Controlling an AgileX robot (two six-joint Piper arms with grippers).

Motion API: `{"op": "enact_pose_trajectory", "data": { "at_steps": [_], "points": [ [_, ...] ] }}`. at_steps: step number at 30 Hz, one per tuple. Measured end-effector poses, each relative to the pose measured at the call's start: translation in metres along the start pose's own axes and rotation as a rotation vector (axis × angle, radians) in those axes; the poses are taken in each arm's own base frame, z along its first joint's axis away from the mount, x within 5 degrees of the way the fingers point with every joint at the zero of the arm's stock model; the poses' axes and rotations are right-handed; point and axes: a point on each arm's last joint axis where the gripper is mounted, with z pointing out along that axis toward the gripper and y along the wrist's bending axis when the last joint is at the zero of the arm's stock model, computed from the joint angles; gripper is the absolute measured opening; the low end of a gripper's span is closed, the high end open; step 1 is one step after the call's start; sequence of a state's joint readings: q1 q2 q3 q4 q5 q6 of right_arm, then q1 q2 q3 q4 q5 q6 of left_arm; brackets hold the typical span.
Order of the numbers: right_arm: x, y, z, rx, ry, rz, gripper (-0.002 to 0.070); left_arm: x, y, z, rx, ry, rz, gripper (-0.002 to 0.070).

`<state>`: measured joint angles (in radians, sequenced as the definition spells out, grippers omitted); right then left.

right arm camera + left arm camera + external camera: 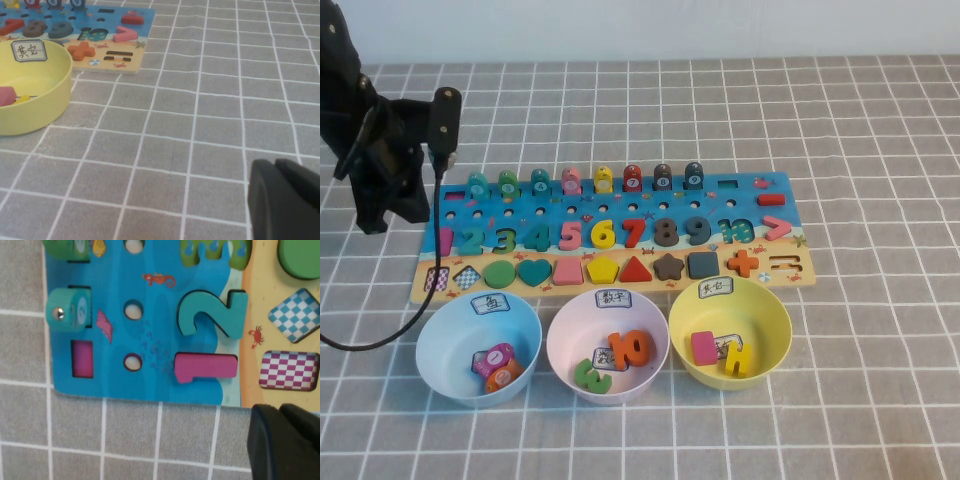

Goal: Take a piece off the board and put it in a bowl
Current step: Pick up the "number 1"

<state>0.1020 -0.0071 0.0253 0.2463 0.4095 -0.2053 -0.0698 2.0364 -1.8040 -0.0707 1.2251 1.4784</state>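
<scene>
left gripper [382,205] above the board's [610,205] left end, fingers shut, empty | right gripper [285,200] over bare cloth off the board's right end, likewise shut, empty | piece [206,367] seated in the board beside teal 2 [212,314] | pink bowl [608,345] below the board: orange 10, green numeral | blue bowl [478,345]: round pieces | yellow bowl [730,333]: pink block, yellow piece

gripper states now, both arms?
Left gripper: above the board's left end beside the pink 1; shut, empty.
Right gripper: over bare table right of the yellow bowl; shut, empty.
</scene>
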Motion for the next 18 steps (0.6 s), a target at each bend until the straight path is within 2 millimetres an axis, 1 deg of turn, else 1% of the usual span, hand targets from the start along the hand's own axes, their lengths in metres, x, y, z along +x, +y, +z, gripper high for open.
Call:
{"op": "enact_pose_trajectory", "data": {
  "at_steps": [3, 5, 7, 12, 15, 18],
  "points": [
    [0.0, 0.0, 0.0, 0.0, 0.0, 0.0, -0.0017, 0.0, 0.0, 0.003, 0.008, -0.006, -0.024, 0.0],
    [0.0, 0.0, 0.0, 0.0, 0.0, 0.0, -0.0017, 0.0, 0.001, 0.008, 0.016, -0.005, -0.041, 0.0023],
    [0.0, 0.0, 0.0, 0.0, 0.0, 0.0, -0.0017, 0.002, 0.002, 0.013, 0.023, 0.013, -0.044, 0.0078],
    [0.0, 0.0, 0.0, 0.0, 0.0, 0.0, -0.0017, 0.005, 0.007, 0.031, 0.026, 0.048, -0.037, 0.0332],
    [0.0, 0.0, 0.0, 0.0, 0.0, 0.0, -0.0017, 0.006, 0.009, 0.037, 0.011, 0.054, -0.033, 0.0399],
    [0.0, 0.0, 0.0, 0.0, 0.0, 0.0, -0.0017, 0.006, 0.01, 0.039, 0.004, 0.054, -0.033, 0.0419]
  ]
}}
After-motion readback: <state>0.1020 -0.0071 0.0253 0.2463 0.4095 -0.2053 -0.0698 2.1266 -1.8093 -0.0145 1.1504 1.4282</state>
